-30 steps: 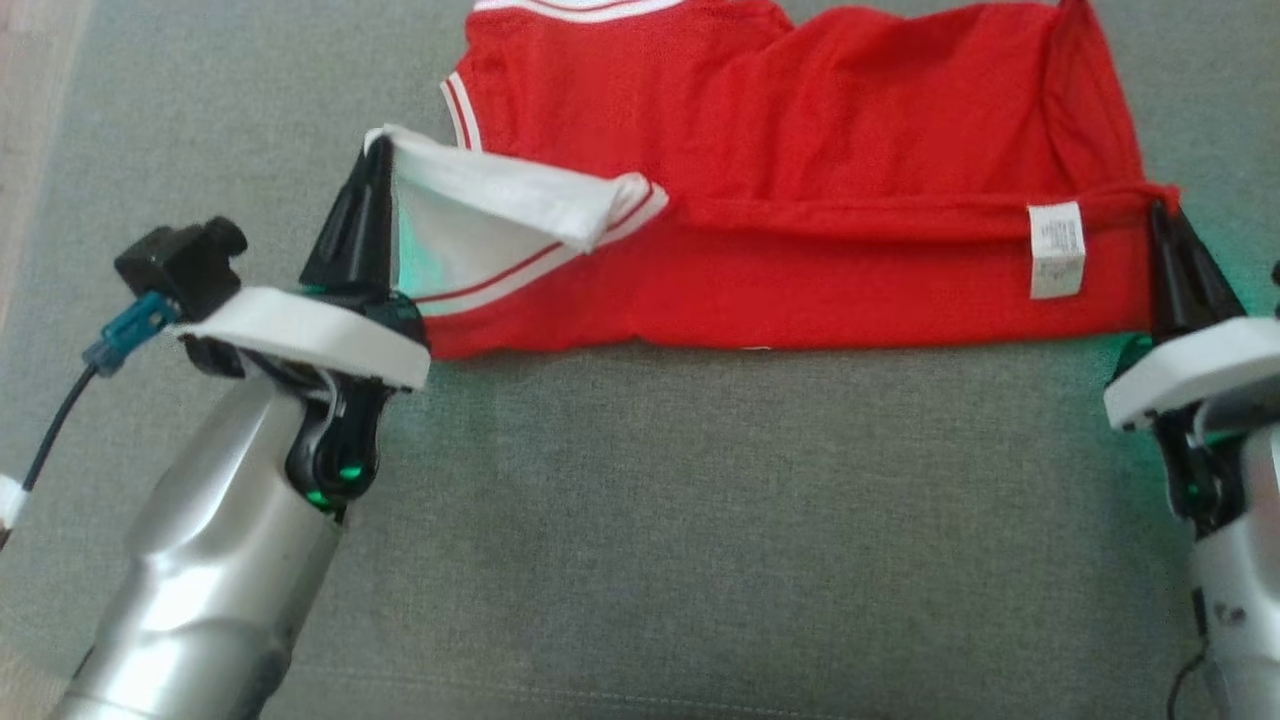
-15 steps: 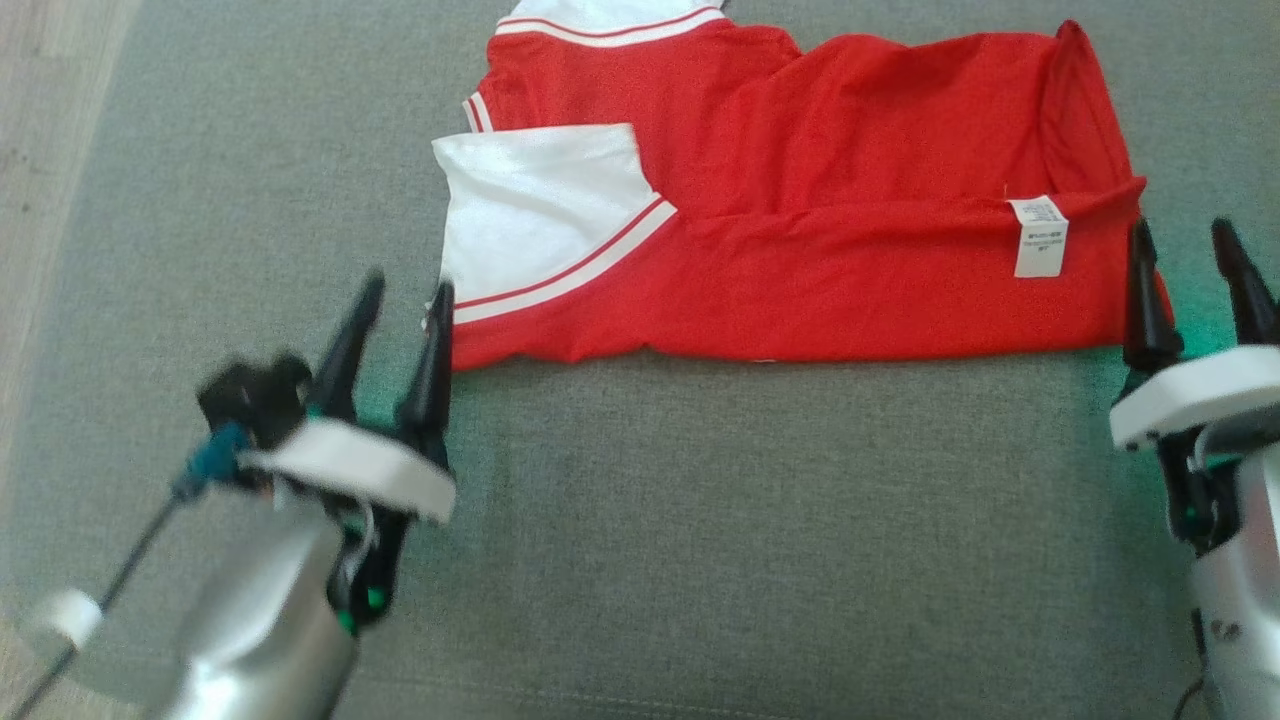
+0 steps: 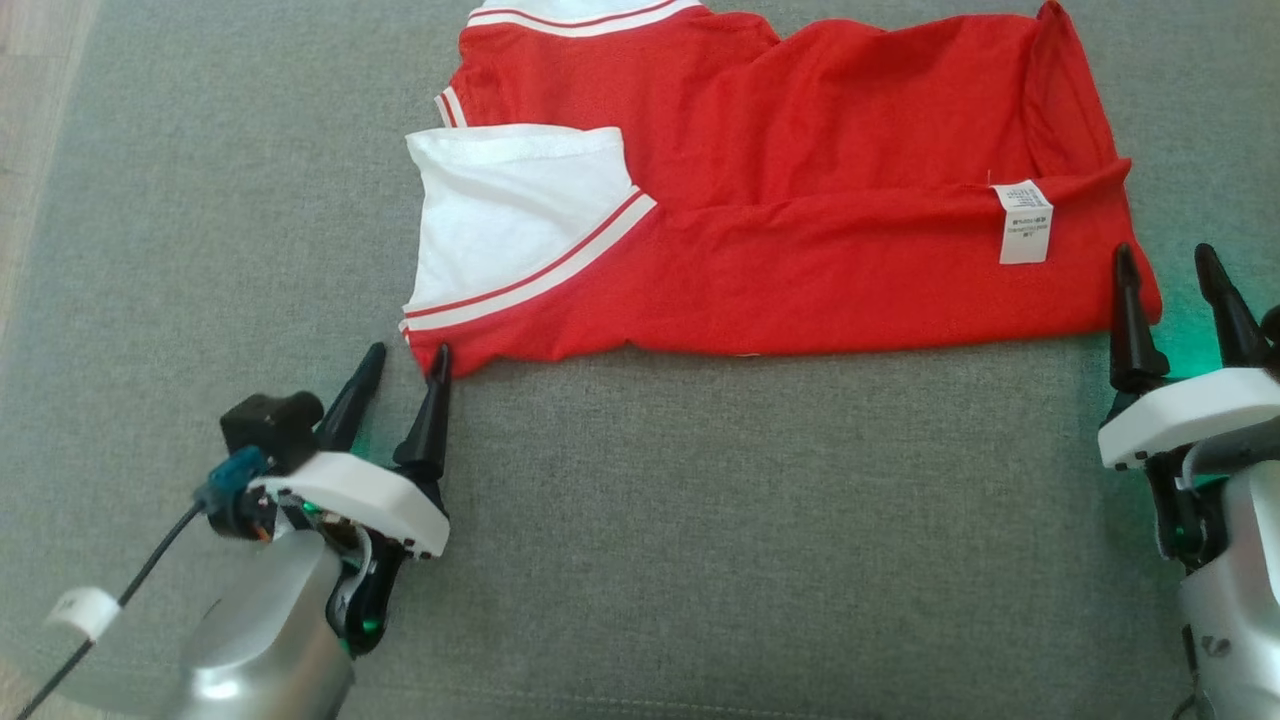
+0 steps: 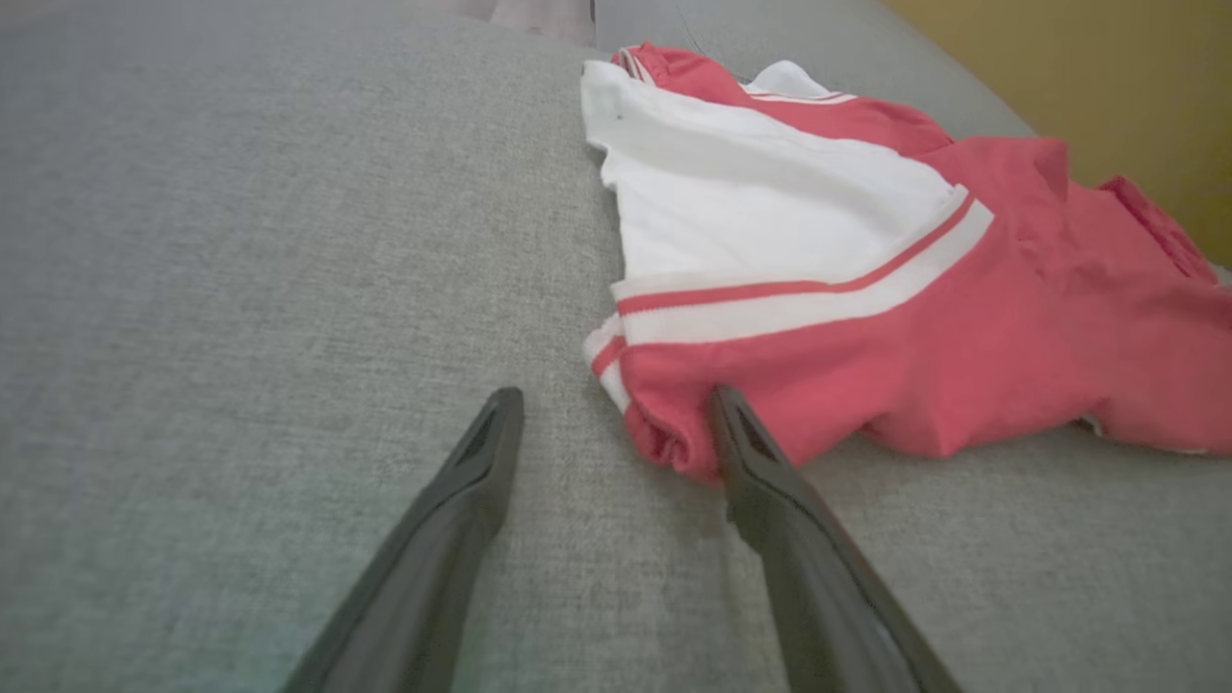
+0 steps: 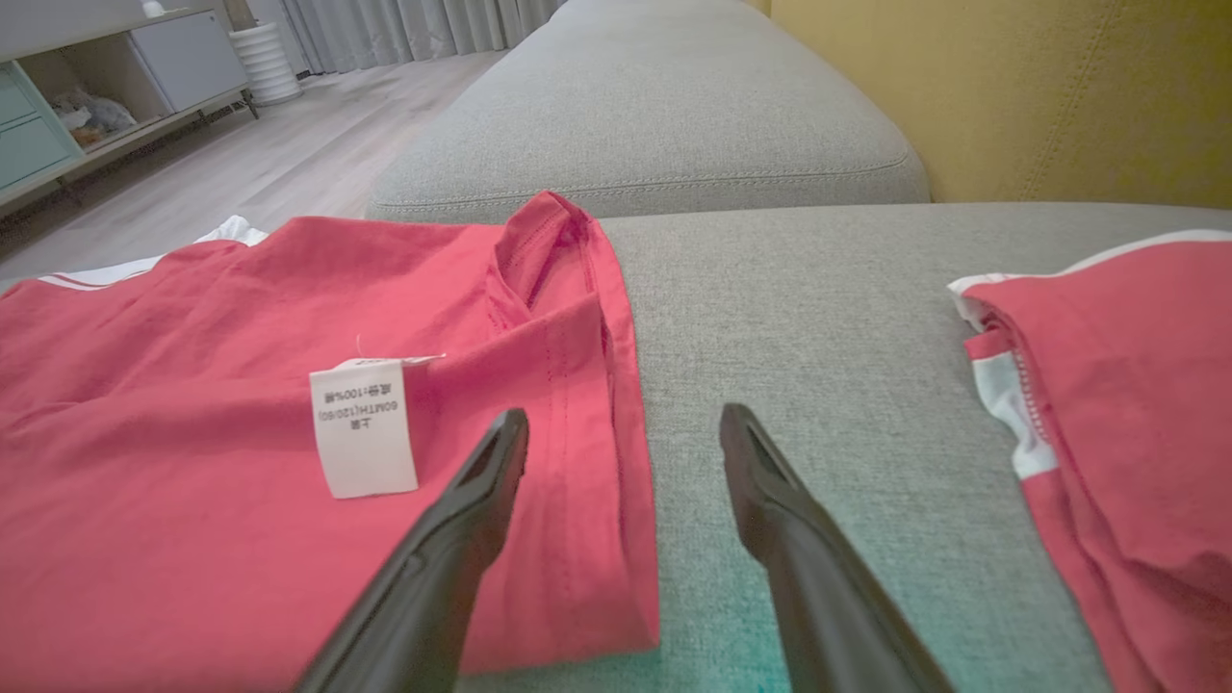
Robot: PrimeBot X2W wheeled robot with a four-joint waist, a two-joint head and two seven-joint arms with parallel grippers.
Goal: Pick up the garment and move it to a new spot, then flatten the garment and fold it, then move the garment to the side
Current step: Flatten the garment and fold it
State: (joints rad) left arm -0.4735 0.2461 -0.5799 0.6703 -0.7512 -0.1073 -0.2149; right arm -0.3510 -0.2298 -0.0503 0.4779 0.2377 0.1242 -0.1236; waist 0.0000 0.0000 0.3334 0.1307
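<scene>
Okay, quick pass. The garment (image 3: pixel 800 200), a red tee with white trim, lies flat-ish and folded over on the grey sofa cushion (image 3: pixel 700 520), filling 11 to 2 o'clock of the head view. A white sleeve panel (image 3: pixel 510 220) with red striping sits at its 9 o'clock end. A white care label (image 3: pixel 1025 222) sits near its 3 o'clock end.

My left gripper (image 3: pixel 408 350) is at 8 o'clock in the head view, jaws spread and holding nothing. In the left wrist view, my left gripper (image 4: pixel 616 395) has one finger over bare cushion and the other tip right at the garment (image 4: pixel 866 366) hem corner, at 1 o'clock from the gap. I cannot tell if it touches.

My right gripper (image 3: pixel 1165 252) is at 3 o'clock in the head view, jaws apart and empty too. In the right wrist view, my right gripper (image 5: pixel 624 414) straddles the garment (image 5: pixel 192 433) edge: one finger is over the red hem fold and the other over grey cushion. The care label (image 5: pixel 364 428) is at 10 o'clock from that finger. A second red piece (image 5: pixel 1136 404) with white trim lies at 3 o'clock, apart from the first. A yellow backrest (image 5: pixel 1011 96) is at 1 o'clock.
</scene>
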